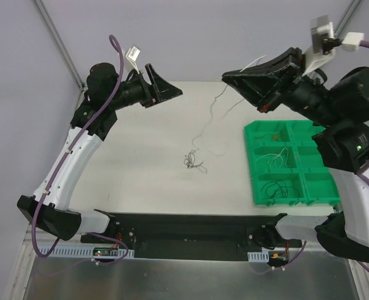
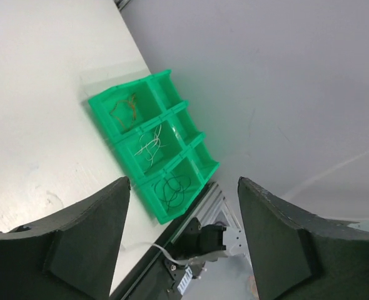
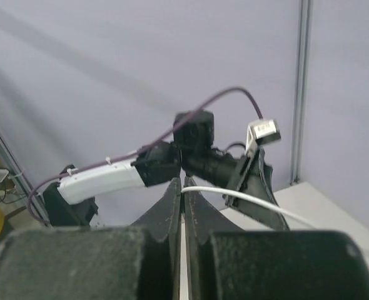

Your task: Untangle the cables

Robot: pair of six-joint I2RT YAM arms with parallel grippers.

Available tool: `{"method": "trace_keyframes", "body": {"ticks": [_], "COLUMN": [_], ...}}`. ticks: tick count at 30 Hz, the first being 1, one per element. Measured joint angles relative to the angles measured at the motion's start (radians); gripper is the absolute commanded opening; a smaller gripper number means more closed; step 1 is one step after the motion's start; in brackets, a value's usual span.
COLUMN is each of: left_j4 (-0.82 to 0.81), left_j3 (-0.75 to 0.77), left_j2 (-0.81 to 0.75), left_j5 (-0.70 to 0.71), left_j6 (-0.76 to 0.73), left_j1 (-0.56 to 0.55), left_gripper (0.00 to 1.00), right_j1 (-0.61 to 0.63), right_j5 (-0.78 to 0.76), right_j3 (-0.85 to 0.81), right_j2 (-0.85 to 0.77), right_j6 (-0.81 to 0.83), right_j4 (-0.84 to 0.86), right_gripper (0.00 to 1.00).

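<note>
A small loopy knot of dark and whitish cables lies mid-table. A whitish wire rises from it to my right gripper, which is shut on it and held high above the table's far side. In the right wrist view the right gripper has its jaws pressed together and the white wire runs out to the right. My left gripper is open and empty, raised near the middle. In the left wrist view the left gripper has nothing between its fingers.
A green compartment tray sits at the right, holding an orange wire, whitish wires and black wires in separate bins. The tray also shows in the left wrist view. A black rail runs along the near edge.
</note>
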State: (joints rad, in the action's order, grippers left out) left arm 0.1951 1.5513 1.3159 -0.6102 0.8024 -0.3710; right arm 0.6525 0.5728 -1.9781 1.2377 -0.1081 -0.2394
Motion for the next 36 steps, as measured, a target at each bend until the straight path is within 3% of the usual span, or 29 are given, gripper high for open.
{"method": "trace_keyframes", "body": {"ticks": [6, 12, 22, 27, 31, 36], "left_j4": [-0.001, 0.002, 0.005, 0.006, 0.029, 0.084], "left_j3": [-0.094, -0.133, -0.160, -0.183, -0.192, -0.231], "left_j2": [0.020, 0.080, 0.084, 0.086, 0.101, 0.114], "left_j5": [-0.021, -0.070, -0.080, -0.093, -0.114, -0.080], "left_j6": [-0.040, -0.114, -0.203, -0.224, -0.273, -0.460], "left_j1": [-0.011, -0.084, -0.099, -0.100, -0.113, -0.248], "left_gripper": [0.71, 0.58, 0.59, 0.61, 0.64, 0.58], "right_j1": [0.000, -0.001, -0.001, -0.007, -0.020, -0.112], "right_j5": [-0.049, -0.077, -0.142, -0.315, -0.544, -0.803], "right_j3": [-0.132, -0.185, -0.225, -0.151, -0.069, -0.039], "right_j2": [0.023, 0.092, 0.146, 0.077, 0.009, -0.016], "right_j6": [0.007, 0.003, 0.010, 0.095, 0.137, 0.169], "right_j4": [-0.039, -0.067, -0.143, -0.232, -0.346, -0.487], "right_gripper": [0.00, 0.00, 0.00, 0.00, 0.00, 0.00]}}
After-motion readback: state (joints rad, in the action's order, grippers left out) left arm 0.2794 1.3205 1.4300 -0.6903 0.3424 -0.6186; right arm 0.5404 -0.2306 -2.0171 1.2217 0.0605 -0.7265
